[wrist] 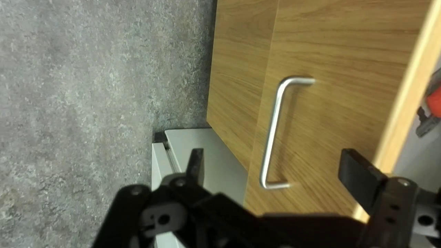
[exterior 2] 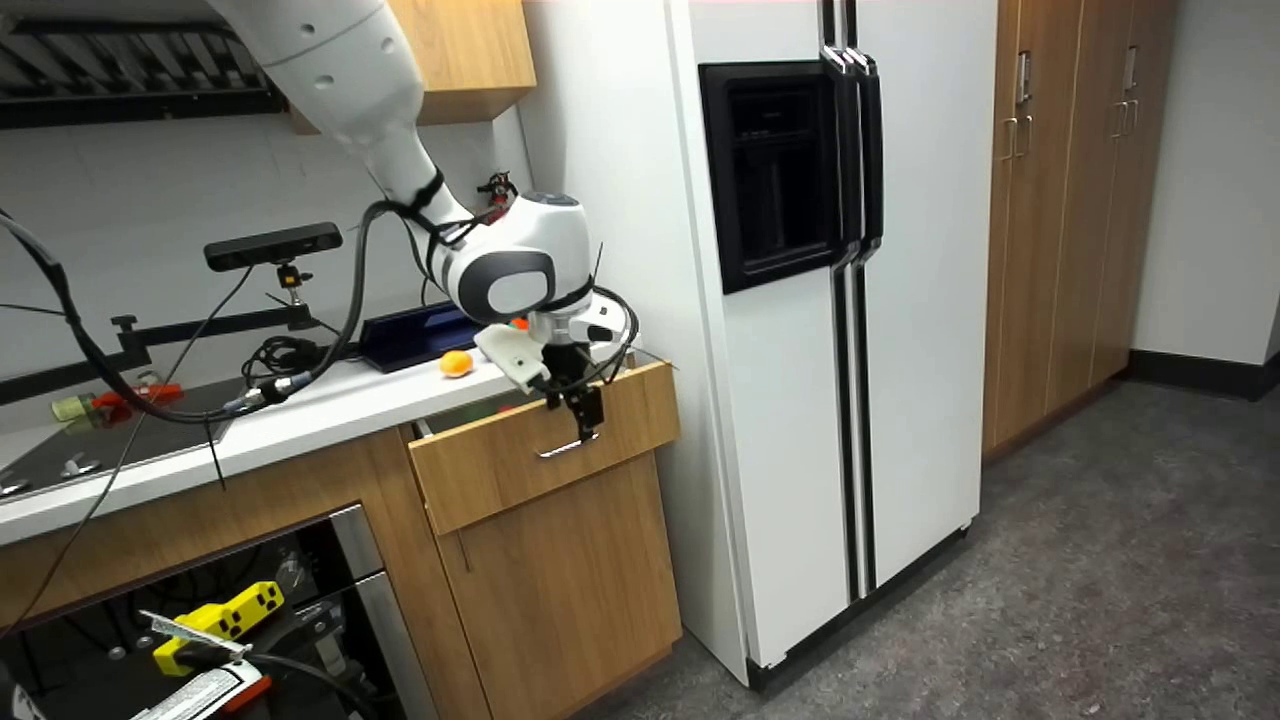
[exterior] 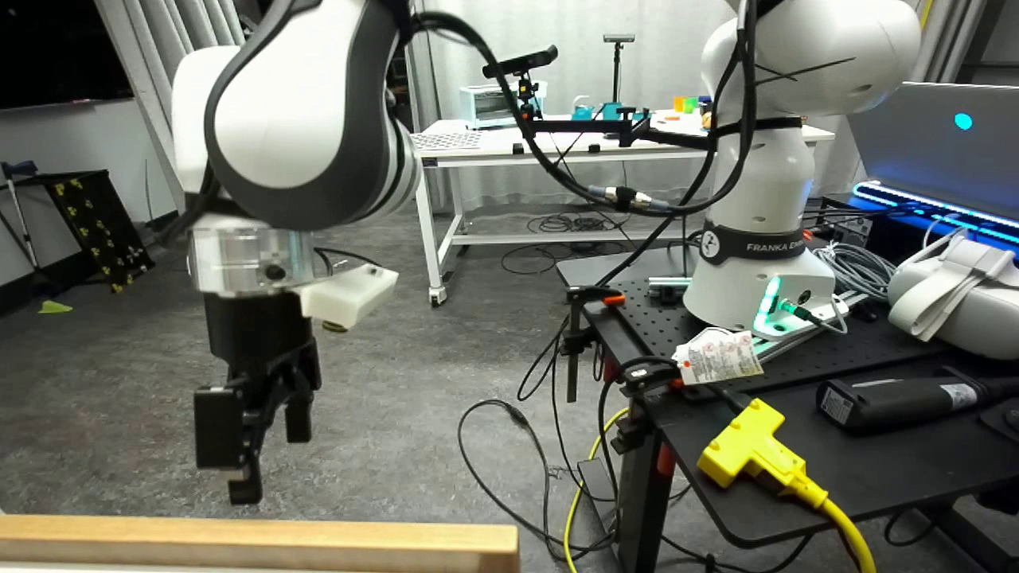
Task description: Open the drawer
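The drawer (exterior 2: pixel 480 475) is a tan wooden box under the white counter, standing partly open in an exterior view. Its rim (exterior: pixel 263 539) crosses the bottom of an exterior view. In the wrist view the wooden drawer front (wrist: pixel 344 113) has a thin silver bar handle (wrist: pixel 273 132), also visible in an exterior view (exterior 2: pixel 548 452). My gripper (wrist: pixel 272 155) is open and empty; its fingers appear on either side of the handle's lower end, apart from it. In both exterior views the gripper (exterior: pixel 271 458) (exterior 2: pixel 582 415) points down by the drawer front.
A white refrigerator (exterior 2: pixel 620 250) stands right beside the drawer. The counter (exterior 2: pixel 350 405) holds an orange fruit (exterior 2: pixel 456 363) and a dark blue bin (exterior 2: pixel 415 338). A red item (wrist: pixel 435 102) lies inside the drawer. Cables hang near the black robot table (exterior: pixel 796 469).
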### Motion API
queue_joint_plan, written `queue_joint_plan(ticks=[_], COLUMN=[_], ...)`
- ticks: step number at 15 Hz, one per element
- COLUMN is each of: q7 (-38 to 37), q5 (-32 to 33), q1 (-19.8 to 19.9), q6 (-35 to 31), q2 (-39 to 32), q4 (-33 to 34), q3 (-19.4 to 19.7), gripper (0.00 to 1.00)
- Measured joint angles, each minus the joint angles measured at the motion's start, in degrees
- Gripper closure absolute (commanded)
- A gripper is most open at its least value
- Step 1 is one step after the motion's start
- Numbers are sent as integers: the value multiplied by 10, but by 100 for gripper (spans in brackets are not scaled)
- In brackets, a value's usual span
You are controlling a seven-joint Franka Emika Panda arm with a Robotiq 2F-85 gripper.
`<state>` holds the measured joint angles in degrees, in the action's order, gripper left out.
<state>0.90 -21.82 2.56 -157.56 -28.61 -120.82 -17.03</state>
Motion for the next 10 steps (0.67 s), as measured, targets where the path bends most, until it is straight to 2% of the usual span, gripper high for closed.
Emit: queue_joint_plan(ticks=[4, 5, 6, 8, 10], q7=[0, 0, 0, 0, 0], q5=[-1, -2, -4, -8, -12], q1=[-6, -10, -15, -27, -39], q6=[0, 0, 0, 0, 0], q2=[82, 94, 102, 107, 105], q4=[-36, -39, -39, -35, -28], q3=[-1, -2, -5, -10, -19], gripper=[0, 3, 26, 31, 48])
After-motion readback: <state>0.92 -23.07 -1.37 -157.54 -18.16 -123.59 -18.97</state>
